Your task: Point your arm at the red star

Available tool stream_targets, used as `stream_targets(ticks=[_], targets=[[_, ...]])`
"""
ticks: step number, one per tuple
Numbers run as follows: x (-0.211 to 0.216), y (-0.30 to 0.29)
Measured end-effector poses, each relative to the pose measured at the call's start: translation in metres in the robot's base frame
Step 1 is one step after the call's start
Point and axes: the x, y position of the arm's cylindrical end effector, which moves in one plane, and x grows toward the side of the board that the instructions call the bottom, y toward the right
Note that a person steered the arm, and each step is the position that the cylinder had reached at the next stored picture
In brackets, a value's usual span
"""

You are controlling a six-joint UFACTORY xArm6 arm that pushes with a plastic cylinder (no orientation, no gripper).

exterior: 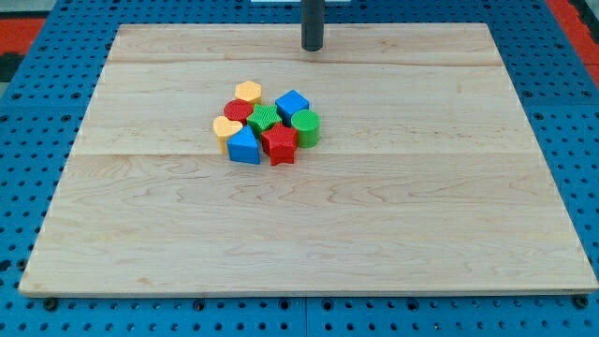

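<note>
The red star (279, 144) lies in a tight cluster of blocks near the middle of the wooden board (309, 234). Touching it are a blue block (243, 146) on its left, a green star (263, 119) above it and a green cylinder (305, 128) on its right. A blue cube (292, 103), a red round block (238, 111), a yellow heart (226, 128) and a yellow hexagon (248, 92) fill the rest of the cluster. My tip (312, 47) rests near the board's top edge, well above the cluster and apart from every block.
The board sits on a blue perforated table (28, 140). A red area (19, 23) shows at the view's top left corner and top right corner.
</note>
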Motion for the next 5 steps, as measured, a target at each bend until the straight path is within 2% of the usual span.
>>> stream_targets(ticks=[5], targets=[[0.012, 0.0]])
